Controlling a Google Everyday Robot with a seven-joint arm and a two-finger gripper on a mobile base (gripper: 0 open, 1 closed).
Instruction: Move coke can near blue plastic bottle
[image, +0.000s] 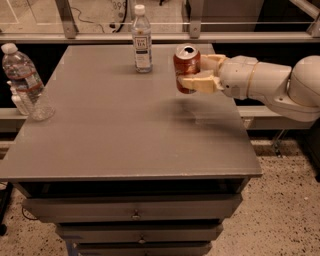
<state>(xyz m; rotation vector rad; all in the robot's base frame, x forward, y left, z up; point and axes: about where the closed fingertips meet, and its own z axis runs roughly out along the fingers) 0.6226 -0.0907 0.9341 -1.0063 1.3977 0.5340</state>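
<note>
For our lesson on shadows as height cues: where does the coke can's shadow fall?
Camera view: the gripper, above the far right of the table, grips the coke can; a soft shadow lies on the tabletop below, apart from the can, suggesting it is lifted.
</note>
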